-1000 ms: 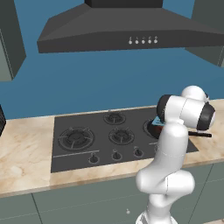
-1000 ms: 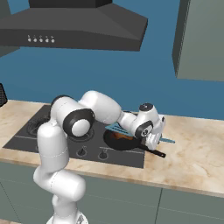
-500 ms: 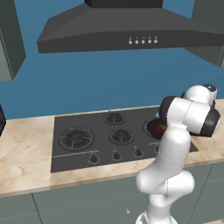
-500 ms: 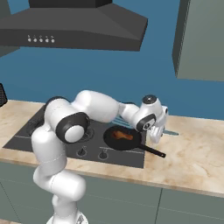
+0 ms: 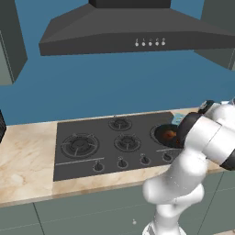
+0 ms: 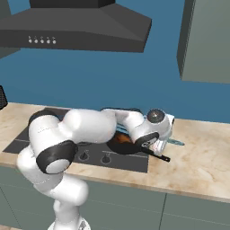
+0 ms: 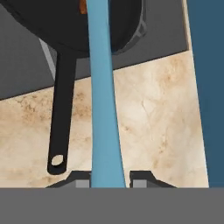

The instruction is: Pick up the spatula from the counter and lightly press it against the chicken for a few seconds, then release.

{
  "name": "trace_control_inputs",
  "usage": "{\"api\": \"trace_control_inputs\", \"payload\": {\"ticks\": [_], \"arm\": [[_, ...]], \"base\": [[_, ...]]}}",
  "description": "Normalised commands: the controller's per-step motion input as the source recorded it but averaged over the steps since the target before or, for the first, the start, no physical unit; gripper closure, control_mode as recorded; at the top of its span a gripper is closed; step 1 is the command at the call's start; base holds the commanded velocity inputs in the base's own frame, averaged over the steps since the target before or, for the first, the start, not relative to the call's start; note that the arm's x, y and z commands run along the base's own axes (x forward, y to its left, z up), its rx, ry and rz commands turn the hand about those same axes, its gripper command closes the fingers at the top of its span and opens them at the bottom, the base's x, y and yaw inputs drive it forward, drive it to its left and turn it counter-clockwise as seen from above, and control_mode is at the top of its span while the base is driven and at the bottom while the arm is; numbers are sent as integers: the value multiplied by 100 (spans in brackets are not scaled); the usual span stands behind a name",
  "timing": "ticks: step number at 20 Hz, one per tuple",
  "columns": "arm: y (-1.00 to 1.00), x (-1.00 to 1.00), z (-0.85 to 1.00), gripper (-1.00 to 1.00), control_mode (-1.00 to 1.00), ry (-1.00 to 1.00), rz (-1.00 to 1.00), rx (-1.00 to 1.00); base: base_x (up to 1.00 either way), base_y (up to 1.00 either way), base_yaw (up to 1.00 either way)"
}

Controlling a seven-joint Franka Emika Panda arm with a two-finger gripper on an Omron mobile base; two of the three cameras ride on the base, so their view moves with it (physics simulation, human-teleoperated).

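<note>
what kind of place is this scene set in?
A home kitchen, rendered in simulation: a gas cooktop set in a marble-look counter, a range hood above, wall cabinets, and a frying pan on a burner, with the gripper holding a blue spatula over it.

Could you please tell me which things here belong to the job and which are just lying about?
Job: spatula, gripper holding it, chicken, pan under the chicken.
Just there: stove, hood, cabinet.
</note>
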Motion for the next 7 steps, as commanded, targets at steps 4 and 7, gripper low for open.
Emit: {"api": "trace_control_inputs", "payload": {"ticks": [4,7], "arm": [[16,-62,50,100,-100,-23,1,0],[16,-41,69,100,-100,-14,2,0]], "base": [[0,0,0],[0,0,0]]}}
